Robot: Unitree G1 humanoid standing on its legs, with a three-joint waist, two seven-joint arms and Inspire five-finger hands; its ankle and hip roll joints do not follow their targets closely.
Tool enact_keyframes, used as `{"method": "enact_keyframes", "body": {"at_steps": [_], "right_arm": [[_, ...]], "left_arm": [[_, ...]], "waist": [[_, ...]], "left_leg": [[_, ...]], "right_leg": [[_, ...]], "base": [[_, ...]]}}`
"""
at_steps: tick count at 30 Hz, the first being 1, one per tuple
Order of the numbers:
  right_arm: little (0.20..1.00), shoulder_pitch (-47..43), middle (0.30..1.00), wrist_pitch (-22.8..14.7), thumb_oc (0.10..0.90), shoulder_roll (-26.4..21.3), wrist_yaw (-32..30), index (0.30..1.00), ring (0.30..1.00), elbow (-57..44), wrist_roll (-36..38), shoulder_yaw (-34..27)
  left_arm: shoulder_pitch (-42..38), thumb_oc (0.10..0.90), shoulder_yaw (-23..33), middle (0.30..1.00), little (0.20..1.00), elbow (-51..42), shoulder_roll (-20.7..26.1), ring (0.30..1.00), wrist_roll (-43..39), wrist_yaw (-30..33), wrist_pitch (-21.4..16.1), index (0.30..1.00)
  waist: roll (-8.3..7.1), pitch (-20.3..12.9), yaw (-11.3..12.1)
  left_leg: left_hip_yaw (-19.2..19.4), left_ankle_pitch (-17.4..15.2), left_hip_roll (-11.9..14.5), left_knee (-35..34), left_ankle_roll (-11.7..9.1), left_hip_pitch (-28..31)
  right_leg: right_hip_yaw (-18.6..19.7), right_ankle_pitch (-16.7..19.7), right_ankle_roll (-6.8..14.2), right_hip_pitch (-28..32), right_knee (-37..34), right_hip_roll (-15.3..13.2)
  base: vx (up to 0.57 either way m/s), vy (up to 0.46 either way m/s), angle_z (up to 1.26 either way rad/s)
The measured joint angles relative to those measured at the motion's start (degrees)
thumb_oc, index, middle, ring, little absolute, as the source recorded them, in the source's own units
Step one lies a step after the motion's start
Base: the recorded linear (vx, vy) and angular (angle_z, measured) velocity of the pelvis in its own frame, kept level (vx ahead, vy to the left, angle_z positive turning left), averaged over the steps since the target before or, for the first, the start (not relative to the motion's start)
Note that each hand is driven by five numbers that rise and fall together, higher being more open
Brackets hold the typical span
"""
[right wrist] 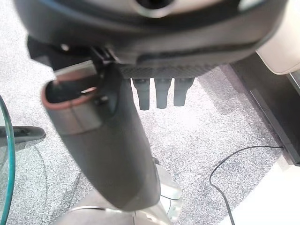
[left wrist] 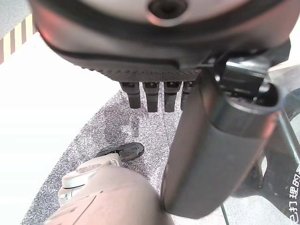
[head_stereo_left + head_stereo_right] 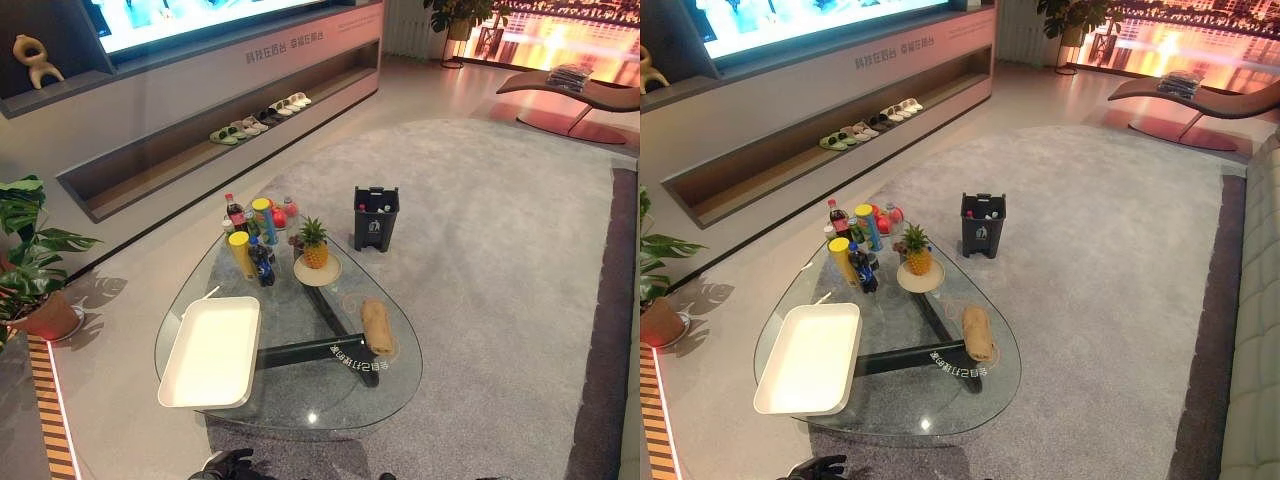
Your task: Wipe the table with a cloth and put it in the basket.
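Glass bench [image 3: 200,330] on grey carpet. Rolled tan cloth [image 3: 377,327] lies on the bench's right part, apart from the rest. White tray [image 3: 212,351] on the left part. At the far end: cluster of bottles and cans [image 3: 252,232], pineapple [image 3: 314,243] upright on a small plate [image 3: 317,270]. Dark basket [image 3: 376,217] stands on the carpet just beyond the bench. Left robot hand [image 2: 154,96]: fingers straight and relaxed, holding nothing, hanging over the carpet. Right robot hand [image 1: 159,93]: likewise straight-fingered, empty, above the carpet.
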Motion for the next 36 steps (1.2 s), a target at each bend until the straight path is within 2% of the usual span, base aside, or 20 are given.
{"method": "enact_keyframes", "body": {"at_steps": [9, 14, 16, 18, 19, 20, 23, 24, 26, 30, 32, 36], "right_arm": [[0.900, 0.10, 0.900, 0.99, 0.800, -0.10, 0.18, 0.900, 0.900, 0.10, -0.02, -0.09], [0.900, 0.45, 0.900, 0.97, 0.800, -0.46, 0.37, 0.900, 0.900, 0.11, -0.06, -0.25], [0.900, 0.23, 0.900, -0.37, 0.800, -1.27, 0.29, 0.900, 0.900, -0.06, -0.04, -0.02], [0.900, -1.40, 0.900, -0.70, 0.800, -1.89, 0.06, 0.900, 0.900, -0.35, 0.00, 0.40], [0.900, -1.78, 0.900, -0.90, 0.800, -2.01, -0.05, 0.900, 0.900, -0.43, -0.01, 0.63], [0.900, -2.92, 0.900, -1.13, 0.800, -2.30, -0.29, 0.900, 0.900, -0.75, 0.03, 0.97], [0.900, -6.72, 0.900, -1.49, 0.800, -2.88, -1.06, 0.900, 0.900, -1.52, 0.04, 1.19], [0.900, -8.31, 0.900, -1.72, 0.800, -2.93, -1.83, 0.900, 0.900, -1.20, 0.09, 2.62], [0.900, -11.69, 0.900, -1.74, 0.800, -3.39, -2.97, 0.900, 0.900, -1.37, 0.29, 2.57], [0.900, -16.96, 0.900, -2.36, 0.800, -3.62, -5.58, 0.900, 0.900, -1.66, 2.59, 2.49], [0.900, -18.90, 0.900, -2.70, 0.800, -3.53, -6.26, 0.900, 0.900, -1.81, 3.10, 2.51], [0.900, -21.17, 0.900, -2.83, 0.800, -3.71, -7.66, 0.900, 0.900, -2.23, 5.06, 2.52]], "left_arm": [[0.14, 0.800, 0.05, 0.900, 0.900, 0.02, 0.01, 0.900, -0.14, 1.12, 0.03, 0.900], [0.40, 0.800, 0.19, 0.900, 0.900, 0.00, 0.00, 0.900, -1.23, 1.48, -0.29, 0.900], [-0.04, 0.800, 0.06, 0.900, 0.900, -0.29, 0.07, 0.900, -4.01, 2.35, -1.38, 0.900], [-1.92, 0.800, -0.45, 0.900, 0.900, -0.92, 0.31, 0.900, -6.67, 2.99, -1.82, 0.900], [-2.14, 0.800, -0.51, 0.900, 0.900, -1.15, 0.36, 0.900, -7.63, 3.24, -2.17, 0.900], [-3.14, 0.800, -0.03, 0.900, 0.900, -1.44, 0.35, 0.900, -9.56, 4.00, -3.30, 0.900], [-7.84, 0.800, 0.34, 0.900, 0.900, -1.82, 0.29, 0.900, -12.38, 4.79, -3.71, 0.900], [-8.76, 0.800, 0.11, 0.900, 0.900, -3.52, 0.86, 0.900, -16.66, 4.86, -5.65, 0.900], [-12.63, 0.800, 0.51, 0.900, 0.900, -5.16, 1.04, 0.900, -21.25, 4.90, -7.86, 0.900], [-18.19, 0.800, 0.49, 0.900, 0.900, -8.13, 1.52, 0.900, -28.77, 4.51, -11.56, 0.900], [-20.14, 0.800, 0.56, 0.900, 0.900, -8.38, 1.54, 0.900, -30.69, 4.51, -11.66, 0.900], [-20.55, 0.800, 0.53, 0.900, 0.900, -8.42, 2.23, 0.900, -31.46, 4.48, -11.60, 0.900]], "waist": [[0.13, 0.09, -0.03], [0.68, 0.83, -0.17], [1.09, 1.16, -0.35], [1.26, 4.19, -0.68], [1.59, 4.11, -0.50], [1.87, 5.50, -0.45], [2.21, 11.76, -0.75], [2.19, 12.42, -0.94], [2.47, 16.83, -0.81], [2.53, 23.57, -0.65], [2.53, 25.44, -0.65], [2.50, 25.65, -0.43]], "left_leg": [[0.02, -0.08, 0.03, -0.06, -0.10, -0.35], [0.01, 0.04, -0.01, 0.02, -0.05, -1.19], [0.11, 0.57, -0.20, 0.05, -0.29, -4.64], [0.07, 1.70, -0.45, 0.35, -0.23, -7.16], [0.11, 1.68, -0.37, 0.52, -0.24, -8.39], [0.37, 2.33, -0.45, 0.27, -0.31, -10.67], [0.51, 3.68, -0.58, 0.31, -0.20, -13.06], [0.59, 3.72, -0.81, 1.29, -0.30, -16.64], [0.57, 5.53, -1.14, 0.20, -0.42, -18.78], [0.24, 6.89, -1.28, 0.51, -0.73, -22.98], [0.21, 6.96, -1.27, 1.33, -0.77, -25.26], [0.11, 5.62, -1.20, 6.71, -1.33, -31.25]], "right_leg": [[0.03, -0.25, -0.17, -0.63, 0.00, 0.00], [0.06, 0.05, -0.02, -1.26, 0.00, 0.01], [0.42, 0.63, -0.08, -5.09, 0.02, -0.12], [0.71, 2.03, 0.14, -7.58, 0.23, -0.19], [1.15, 1.94, 0.19, -8.59, 0.15, -0.21], [1.37, 2.74, 0.03, -10.99, 0.35, -0.19], [1.29, 4.34, 0.02, -13.70, 0.46, -0.05], [1.51, 4.61, 0.15, -16.65, 0.57, -0.05], [1.44, 5.84, 0.08, -19.19, 0.48, -0.07], [1.42, 7.27, -0.13, -23.32, 0.64, -0.12], [1.44, 7.38, -0.22, -25.46, 1.26, -0.09], [1.39, 4.78, -0.40, -32.22, 8.35, -0.10]], "base": [[0.01, 0.001, 0.00], [-0.04, 0.010, 0.00], [-0.24, 0.034, -0.05], [-0.29, 0.045, 0.01], [-0.10, 0.018, -0.11], [-0.04, 0.008, -0.13], [-0.21, 0.008, -0.05], [-0.13, 0.015, -0.03], [-0.14, 0.022, 0.02], [-0.12, 0.005, 0.01], [-0.10, -0.034, 0.00], [-0.07, -0.047, 0.03]]}}
